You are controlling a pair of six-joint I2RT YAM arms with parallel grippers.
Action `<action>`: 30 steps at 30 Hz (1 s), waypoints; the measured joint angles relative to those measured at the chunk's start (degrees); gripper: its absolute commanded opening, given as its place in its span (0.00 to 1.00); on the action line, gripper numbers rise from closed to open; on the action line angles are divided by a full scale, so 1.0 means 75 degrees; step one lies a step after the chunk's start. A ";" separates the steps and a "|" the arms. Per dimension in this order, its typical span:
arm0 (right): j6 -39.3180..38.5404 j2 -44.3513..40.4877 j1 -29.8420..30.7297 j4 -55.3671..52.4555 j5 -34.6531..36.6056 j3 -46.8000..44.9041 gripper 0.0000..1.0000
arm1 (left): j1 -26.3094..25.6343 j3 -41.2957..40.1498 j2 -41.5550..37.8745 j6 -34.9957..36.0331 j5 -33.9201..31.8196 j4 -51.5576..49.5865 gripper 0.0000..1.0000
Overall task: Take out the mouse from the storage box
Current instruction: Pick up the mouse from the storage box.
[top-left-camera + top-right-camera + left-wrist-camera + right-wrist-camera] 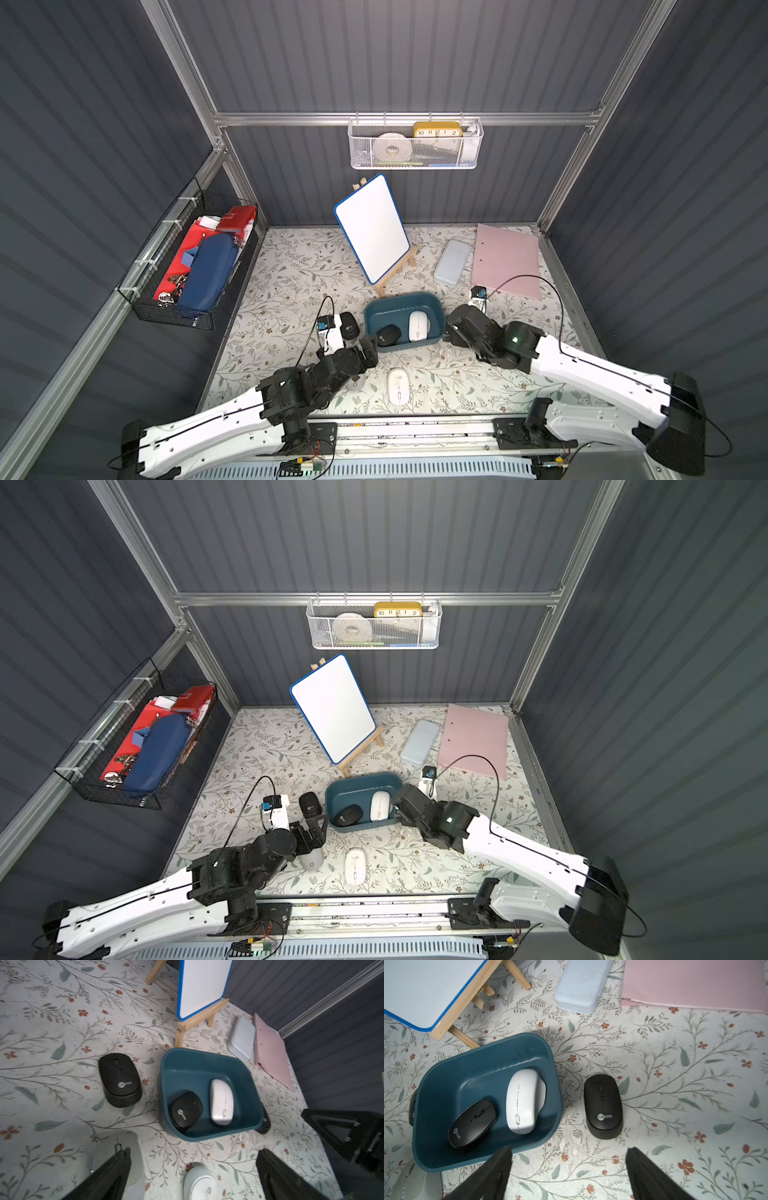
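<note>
Robot lab cell dressed as an office desk, not a real office. Aluminium frame (399, 119) and dark ribbed wall panels (415, 54) box in the upper frame in both top views. Left arm (216, 419) and right arm (590, 370) sit on a rail (415, 432) at bottom centre. Floral-covered bench (291, 266) mid-frame carries desk props: whiteboard on easel (372, 228), pink folder (507, 259), white mouse (418, 326) in a teal storage box (399, 296). Mesh basket (440, 153) with clock (437, 129) hangs upper centre, and a black wire basket (174, 316) hangs at left.
</note>
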 measured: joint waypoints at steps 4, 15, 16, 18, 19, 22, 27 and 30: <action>-0.0067 0.1346 0.0003 0.0064 -0.0370 0.0874 0.90 | 0.0396 -0.0003 0.0527 0.0265 -0.0303 0.0076 0.99; -0.0029 0.3748 0.0003 -0.0035 -0.1102 0.2597 0.88 | 0.2014 -0.0029 0.0761 0.1457 -0.0335 0.1067 1.00; -0.0006 0.3958 0.0003 -0.0114 -0.1116 0.2783 0.88 | 0.2017 -0.0067 0.0787 0.1574 -0.0338 0.1233 1.00; 0.0044 0.4345 0.0003 -0.0256 -0.1107 0.3127 0.88 | 0.2020 -0.0195 0.0874 0.1766 -0.0326 0.1515 1.00; 0.0064 0.4538 0.0003 -0.0344 -0.1096 0.3296 0.88 | 0.2020 -0.0254 0.0930 0.1859 -0.0318 0.1606 0.99; 0.0093 0.5015 0.0003 -0.0513 -0.1067 0.3657 0.87 | 0.2020 -0.0382 0.1000 0.2057 -0.0274 0.1784 0.99; 0.0090 0.5447 0.0003 -0.0615 -0.0912 0.3824 0.86 | 0.2020 -0.0519 0.0729 0.2247 -0.0236 0.2014 0.99; 0.0076 0.5482 -0.0038 -0.0600 -0.0810 0.3824 0.86 | 0.2020 -0.0609 0.0411 0.2276 -0.0236 0.2095 0.99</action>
